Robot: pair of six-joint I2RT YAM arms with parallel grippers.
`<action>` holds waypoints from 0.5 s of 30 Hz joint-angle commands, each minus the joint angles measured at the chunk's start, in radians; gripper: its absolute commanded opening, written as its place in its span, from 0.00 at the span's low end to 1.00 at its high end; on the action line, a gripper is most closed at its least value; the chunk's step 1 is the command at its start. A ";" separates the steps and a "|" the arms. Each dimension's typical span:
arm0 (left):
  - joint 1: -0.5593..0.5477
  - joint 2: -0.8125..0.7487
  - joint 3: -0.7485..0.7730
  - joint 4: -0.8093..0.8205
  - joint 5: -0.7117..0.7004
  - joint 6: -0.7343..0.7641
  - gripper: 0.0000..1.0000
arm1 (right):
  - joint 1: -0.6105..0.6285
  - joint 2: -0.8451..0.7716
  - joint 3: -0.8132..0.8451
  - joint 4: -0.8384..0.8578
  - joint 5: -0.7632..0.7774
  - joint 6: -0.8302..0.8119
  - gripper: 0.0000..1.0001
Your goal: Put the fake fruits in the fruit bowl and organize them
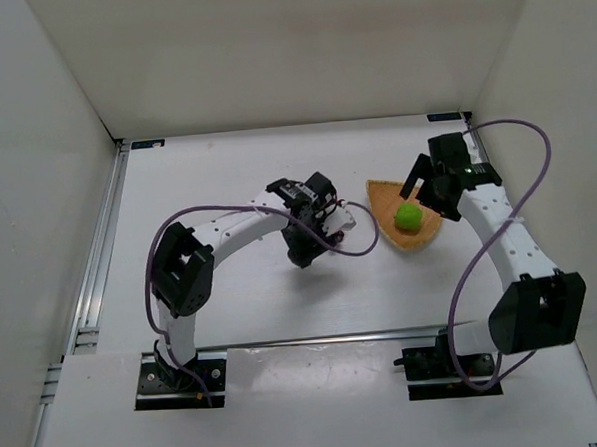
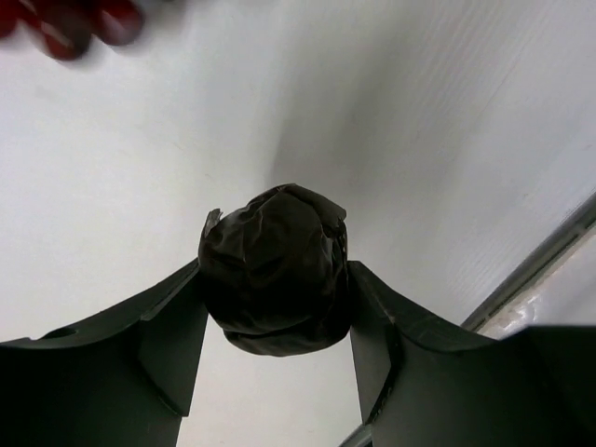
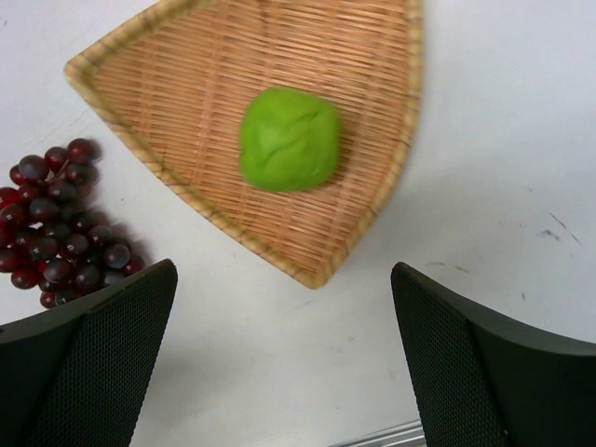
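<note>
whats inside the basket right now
Only the green fruit lies inside the basket, near its middle. The grapes lie outside, on the table beside its rim. The weave under the green fruit is covered.

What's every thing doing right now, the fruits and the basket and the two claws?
Green fruit: lying in the basket.
Grapes: on the table beside the basket, not in it.
Black fruit: gripped between the left gripper's fingers.
Basket: on the table, holding only the green fruit.
Left gripper: shut on the black fruit.
Right gripper: open, empty, over the basket.
</note>
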 commanded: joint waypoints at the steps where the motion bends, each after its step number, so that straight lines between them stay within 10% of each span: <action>1: -0.021 0.034 0.251 -0.072 0.012 0.026 0.24 | -0.049 -0.102 -0.064 0.026 -0.011 0.048 1.00; 15: -0.056 0.520 0.960 0.386 0.122 0.035 0.30 | -0.099 -0.369 -0.285 0.070 0.188 0.166 0.98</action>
